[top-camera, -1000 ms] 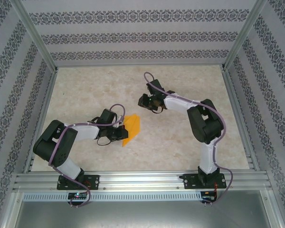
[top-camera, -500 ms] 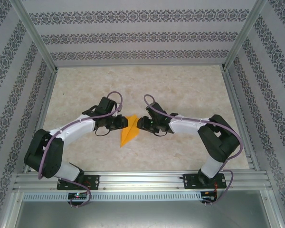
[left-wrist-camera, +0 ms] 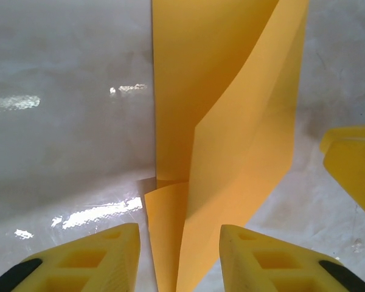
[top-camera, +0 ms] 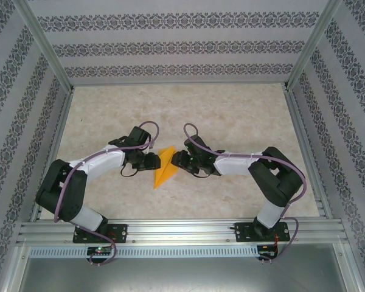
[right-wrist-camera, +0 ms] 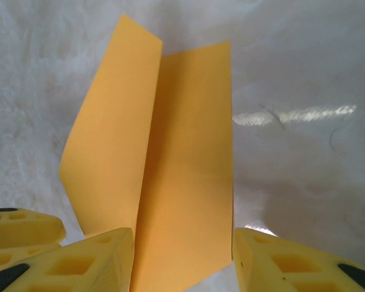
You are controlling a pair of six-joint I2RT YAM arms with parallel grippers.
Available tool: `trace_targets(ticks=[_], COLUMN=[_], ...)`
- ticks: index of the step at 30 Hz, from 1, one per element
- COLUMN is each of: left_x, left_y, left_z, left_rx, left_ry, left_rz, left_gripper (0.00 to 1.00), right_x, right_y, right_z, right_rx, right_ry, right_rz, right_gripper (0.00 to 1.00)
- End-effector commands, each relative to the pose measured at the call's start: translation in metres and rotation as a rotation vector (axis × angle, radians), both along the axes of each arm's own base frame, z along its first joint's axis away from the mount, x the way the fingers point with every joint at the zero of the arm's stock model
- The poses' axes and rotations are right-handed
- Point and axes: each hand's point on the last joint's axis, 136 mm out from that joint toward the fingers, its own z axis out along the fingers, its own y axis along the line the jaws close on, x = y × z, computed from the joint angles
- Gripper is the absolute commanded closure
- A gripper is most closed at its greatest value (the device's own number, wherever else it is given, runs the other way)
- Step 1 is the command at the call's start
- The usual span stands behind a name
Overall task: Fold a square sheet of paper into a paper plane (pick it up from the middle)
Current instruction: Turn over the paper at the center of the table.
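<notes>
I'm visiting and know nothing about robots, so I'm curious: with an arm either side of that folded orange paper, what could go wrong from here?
The paper is loosely creased: one flap stands up off the table, and with the left jaws and right jaws both apart it may spring open. The jaws face each other closely across it, so they might collide or crumple it. The thin sheet could also slide on the glossy table if nudged.

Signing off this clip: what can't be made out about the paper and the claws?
Top external view: the paper plane between the left claw and right claw is too small to show its creases or any contact.
Left wrist view: its near end runs off the bottom edge, its far end off the top.
Right wrist view: its near end is cut off by the bottom edge.
</notes>
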Motion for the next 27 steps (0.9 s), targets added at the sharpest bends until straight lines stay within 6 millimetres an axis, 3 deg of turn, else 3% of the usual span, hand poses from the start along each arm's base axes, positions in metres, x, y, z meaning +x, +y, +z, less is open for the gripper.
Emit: trace_targets(ticks=[1, 27], left_x=[0.0, -0.009], left_y=[0.007, 0.007], left_z=[-0.007, -0.028], left_rx=[0.042, 0.049], left_ry=[0.016, 0.07], left_rz=[-0.025, -0.037], left_gripper=[0.59, 0.57], right_x=[-0.003, -0.007], right_y=[-0.002, -0.003], right_z=[-0.009, -0.016], right_rx=[-0.009, -0.008], right_ry=[0.008, 0.015], right_rz=[-0.031, -0.045], right_gripper=[0.52, 0.51])
